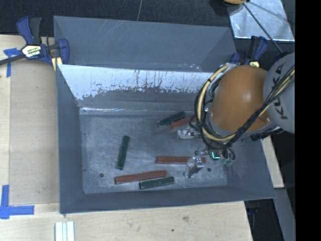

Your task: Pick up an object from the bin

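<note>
My gripper [190,150] reaches down at the right side of the bin floor, below the orange dome, and stands open. One fingertip [192,168] rests near the right end of a short brown bar [172,160]. The other fingertip [186,132] is next to a dark green bar [171,118] and a brown piece [180,124] half under it. Nothing shows between the fingers.
A long brown bar [140,177] and a dark green bar [156,183] lie side by side near the front wall. Another green bar [123,152] lies alone at the left of the floor. The arm's dome and cables cover the bin's right wall.
</note>
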{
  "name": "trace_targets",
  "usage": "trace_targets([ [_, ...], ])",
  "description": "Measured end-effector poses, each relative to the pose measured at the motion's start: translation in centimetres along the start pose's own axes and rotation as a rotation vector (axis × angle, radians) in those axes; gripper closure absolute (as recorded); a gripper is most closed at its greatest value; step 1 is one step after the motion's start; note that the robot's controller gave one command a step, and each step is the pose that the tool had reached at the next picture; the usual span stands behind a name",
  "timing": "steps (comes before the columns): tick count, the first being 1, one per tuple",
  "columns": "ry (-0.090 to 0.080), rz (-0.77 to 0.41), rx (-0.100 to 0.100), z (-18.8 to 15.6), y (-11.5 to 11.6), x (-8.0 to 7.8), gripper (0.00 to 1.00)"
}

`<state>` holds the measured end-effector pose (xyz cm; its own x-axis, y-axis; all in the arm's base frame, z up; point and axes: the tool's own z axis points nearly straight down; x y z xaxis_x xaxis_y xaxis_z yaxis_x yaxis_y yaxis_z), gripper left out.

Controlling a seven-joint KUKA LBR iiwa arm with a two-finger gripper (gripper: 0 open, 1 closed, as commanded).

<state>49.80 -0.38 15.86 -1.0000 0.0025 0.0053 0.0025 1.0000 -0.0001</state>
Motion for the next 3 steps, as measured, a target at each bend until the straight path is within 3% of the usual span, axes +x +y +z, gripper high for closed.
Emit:
trace_targets([
  [1, -0.008, 0.000, 0.000, -0.4, 0.0, -0.2, 0.00],
  [2, -0.013, 0.053, -0.001, 6.2, -1.3, -0.6, 0.00],
  [3, -0.005, 0.065, -0.002, 8.6, -1.9, -0.7, 0.00],
])
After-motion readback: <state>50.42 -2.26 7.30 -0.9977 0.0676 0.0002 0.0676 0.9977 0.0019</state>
